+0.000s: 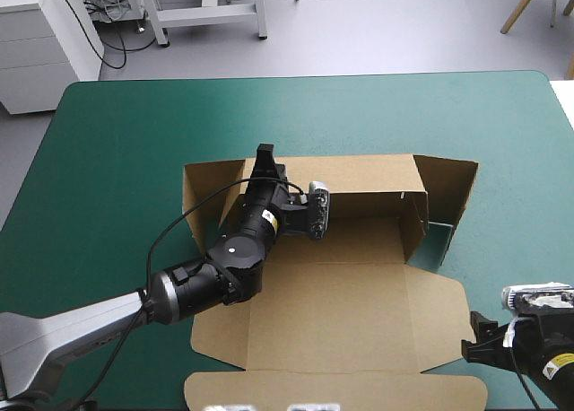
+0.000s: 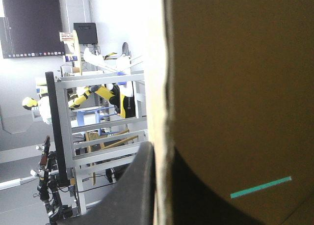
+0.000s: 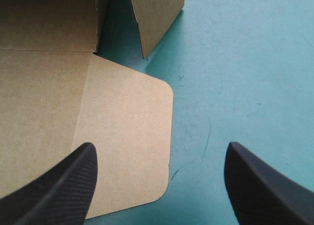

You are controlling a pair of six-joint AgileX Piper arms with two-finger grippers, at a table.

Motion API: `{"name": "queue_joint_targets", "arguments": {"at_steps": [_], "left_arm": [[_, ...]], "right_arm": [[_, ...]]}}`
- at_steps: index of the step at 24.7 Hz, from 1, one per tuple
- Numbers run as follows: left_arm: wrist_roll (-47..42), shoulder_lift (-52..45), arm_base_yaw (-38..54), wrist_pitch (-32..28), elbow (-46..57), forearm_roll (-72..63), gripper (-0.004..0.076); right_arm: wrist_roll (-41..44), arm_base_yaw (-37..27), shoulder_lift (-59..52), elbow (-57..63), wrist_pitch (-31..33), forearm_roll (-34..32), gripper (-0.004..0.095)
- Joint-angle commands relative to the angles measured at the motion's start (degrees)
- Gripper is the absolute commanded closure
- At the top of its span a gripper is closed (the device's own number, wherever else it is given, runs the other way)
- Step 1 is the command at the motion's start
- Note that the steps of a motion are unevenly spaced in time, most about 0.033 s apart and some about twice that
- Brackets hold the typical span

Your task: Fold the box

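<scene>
One round-cornered flap of the brown box lies flat

Teal-green table cover, faint scuff marks

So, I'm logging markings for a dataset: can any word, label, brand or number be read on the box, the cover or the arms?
The box: no print shows on it in any view.
The teal-green cover: no text.
The left arm's yellow sticker: too small to read.
The right arm's yellow sticker: too small to read.
Nothing here can be quoted.
</scene>
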Motion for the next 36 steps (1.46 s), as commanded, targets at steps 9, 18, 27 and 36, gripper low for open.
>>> {"name": "queue_joint_targets", "arguments": {"at_steps": [9,18,27,36], "left_arm": [[-5.27,-0.69,-0.69,-2.93,-0.65,-2.01,0.0734],[-5.27,-0.69,-0.69,-2.52,-0.65,-2.01,0.0734],[-4.98,-0.69,-0.69,-2.52,-0.65,-2.01,0.0734],[-5.56,-0.69,-0.69,-2.20,-0.65,-2.01,0.0734]], "right_arm": [[-1.65,-0.44,20.43,-22.25,-6.31,-0.07,0.0237],[-1.65,-0.44,36.18,-35.37,-9.87,1.43,0.0238],[0.09,-0.44,53.50,-48.68,-8.97,4.89,0.0237],[3.51,-1.73,70.19,-60.28,3.12,4.55,0.0237]]}}
